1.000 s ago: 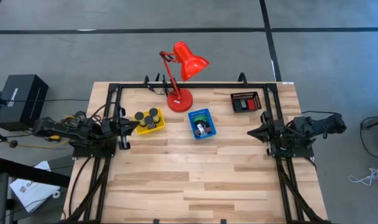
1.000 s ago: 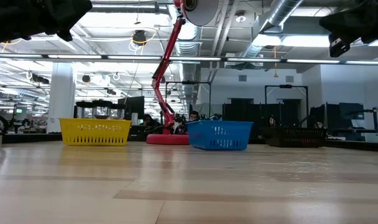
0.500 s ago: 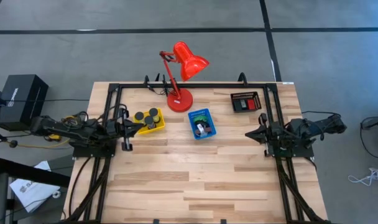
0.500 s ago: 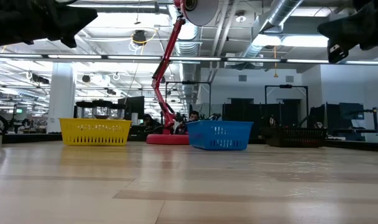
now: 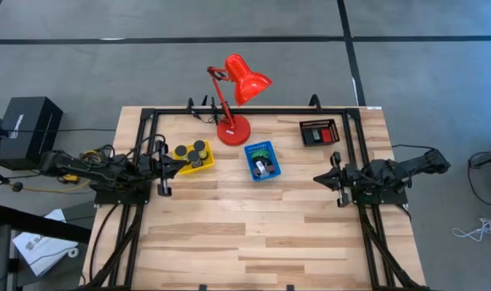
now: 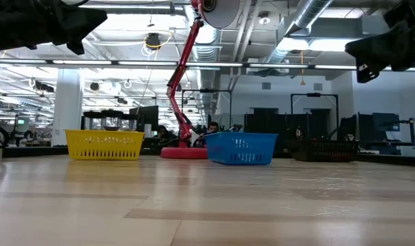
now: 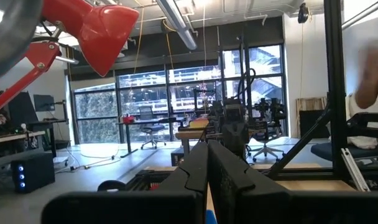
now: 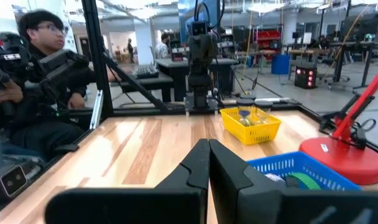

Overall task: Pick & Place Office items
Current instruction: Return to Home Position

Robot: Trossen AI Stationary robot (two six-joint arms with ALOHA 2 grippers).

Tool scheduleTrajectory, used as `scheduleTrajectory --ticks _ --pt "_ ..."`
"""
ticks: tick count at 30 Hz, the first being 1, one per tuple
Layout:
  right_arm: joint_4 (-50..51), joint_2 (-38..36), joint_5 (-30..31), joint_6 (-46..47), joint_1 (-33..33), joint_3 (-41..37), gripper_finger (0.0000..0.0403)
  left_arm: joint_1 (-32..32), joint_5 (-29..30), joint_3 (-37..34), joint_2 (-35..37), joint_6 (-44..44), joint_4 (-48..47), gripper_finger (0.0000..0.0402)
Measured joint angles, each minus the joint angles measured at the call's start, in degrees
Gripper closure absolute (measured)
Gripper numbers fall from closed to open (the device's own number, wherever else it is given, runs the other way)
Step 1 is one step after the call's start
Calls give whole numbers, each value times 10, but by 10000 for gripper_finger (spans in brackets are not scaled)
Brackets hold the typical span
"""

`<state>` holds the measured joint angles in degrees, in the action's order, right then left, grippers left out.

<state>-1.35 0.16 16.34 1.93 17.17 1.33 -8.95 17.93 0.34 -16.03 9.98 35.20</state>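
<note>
Left gripper (image 5: 175,165) and right gripper (image 5: 318,176) clenched, empty; round black discs (image 5: 195,150) in yellow mesh tray (image 5: 199,170).

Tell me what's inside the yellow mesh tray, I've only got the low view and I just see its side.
Observer: In the high view, the yellow mesh tray holds several black discs.
Operator: And the blue one?
Observer: The blue mesh tray holds a green piece and a silvery item.
Operator: Is either arm carrying anything?
Observer: No. The wrist views show the left gripper and the right gripper with jaws shut on nothing.
</note>
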Motion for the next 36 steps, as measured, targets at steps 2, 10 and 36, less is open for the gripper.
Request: scheduleTrajectory --ticks 2,10,36 --pt "-16 0 0 -4 0 -8 403 0 0 0 0 -4 0 401" --pt "-16 1 0 -5 0 -8 403 0 0 0 -11 -17 -2 401" --pt "-15 2 0 26 0 -8 403 0 0 0 -93 -59 14 401"
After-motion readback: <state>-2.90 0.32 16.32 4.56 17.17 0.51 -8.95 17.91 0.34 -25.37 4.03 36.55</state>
